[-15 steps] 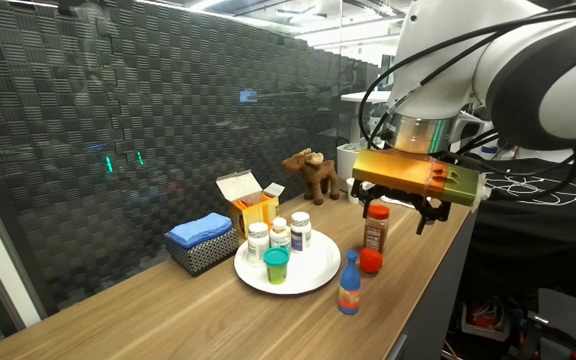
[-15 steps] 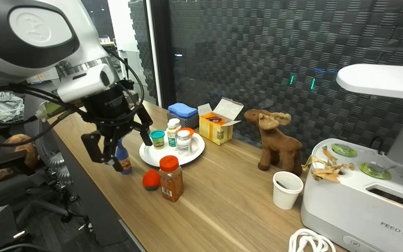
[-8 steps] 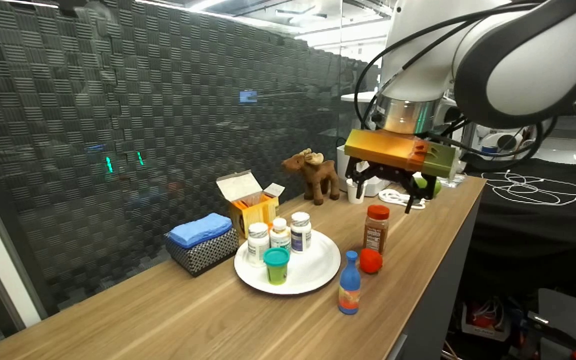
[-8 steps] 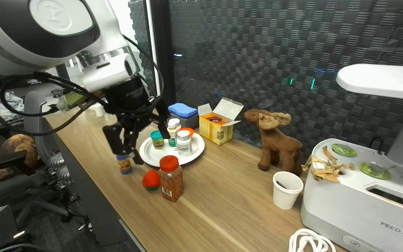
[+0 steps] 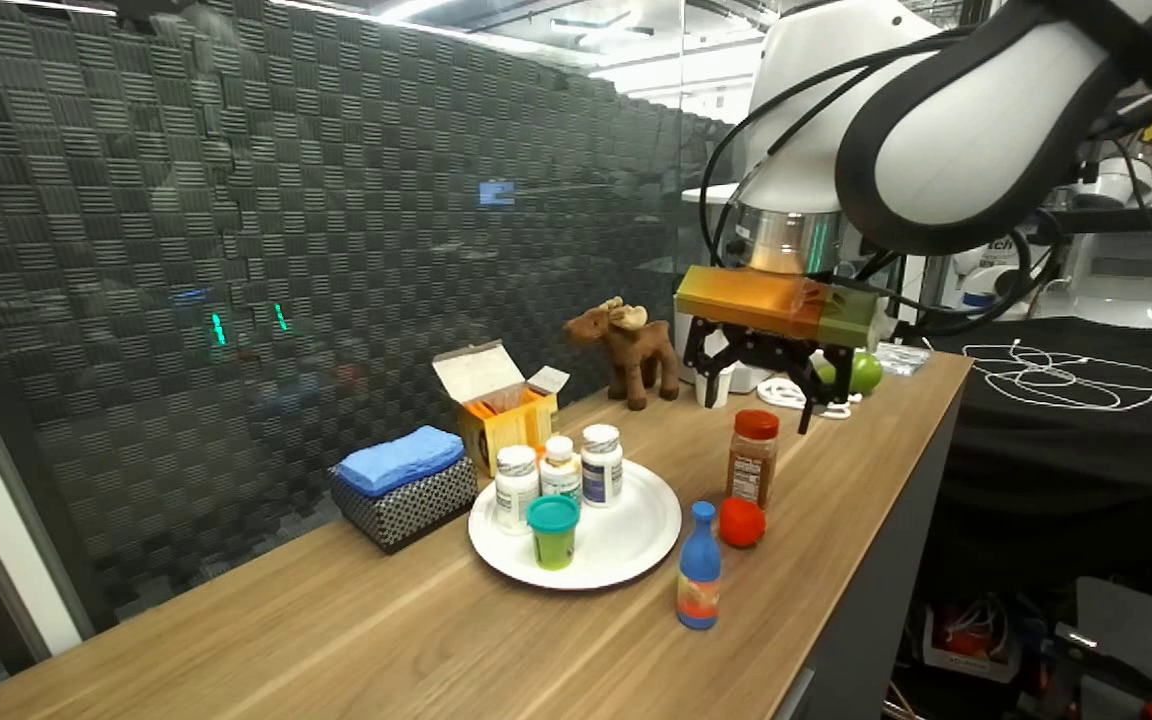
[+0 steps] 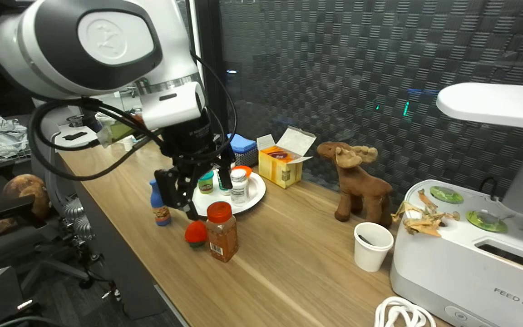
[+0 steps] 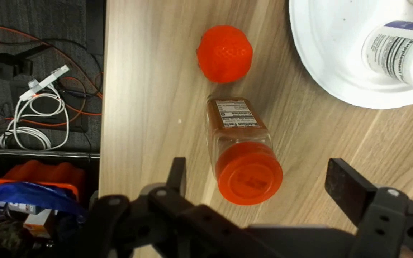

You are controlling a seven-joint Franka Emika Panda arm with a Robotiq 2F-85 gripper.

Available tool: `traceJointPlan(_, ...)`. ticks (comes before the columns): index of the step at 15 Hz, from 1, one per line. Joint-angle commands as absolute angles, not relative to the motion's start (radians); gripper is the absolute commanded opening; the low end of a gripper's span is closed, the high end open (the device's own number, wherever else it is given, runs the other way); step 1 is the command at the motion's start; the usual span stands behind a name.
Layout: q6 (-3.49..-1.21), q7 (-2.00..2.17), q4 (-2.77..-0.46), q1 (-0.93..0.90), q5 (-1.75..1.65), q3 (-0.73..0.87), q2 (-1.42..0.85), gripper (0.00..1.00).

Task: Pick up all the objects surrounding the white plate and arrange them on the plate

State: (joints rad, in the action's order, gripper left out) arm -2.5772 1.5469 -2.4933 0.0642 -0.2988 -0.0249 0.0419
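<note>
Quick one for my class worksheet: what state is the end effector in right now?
End effector: open, holding nothing; in the wrist view the red-lidded jar shows between the jaws, with a gap on each side.

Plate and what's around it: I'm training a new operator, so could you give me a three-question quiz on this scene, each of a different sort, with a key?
1. True or false: the blue bottle stands off the plate.
2. The lid of the tub is: A red; B teal; C white.
3. Fill in: the gripper holds nothing; its jaws are ....

Key: 1 true; 2 B; 3 open.
</note>
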Motion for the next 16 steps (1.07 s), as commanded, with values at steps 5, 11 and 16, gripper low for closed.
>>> traceJointPlan(5,-2.551,1.554,-2.447,0.051,-0.295,-0.004,-0.005,0.65)
traceJointPlan(11,-2.533,1.602,-2.454,0.046,-0.347,-0.001,0.022,0.24)
traceJointPlan(16,-2.436,1.69,-2.445,0.023,-0.449,-0.028,0.091,0.24)
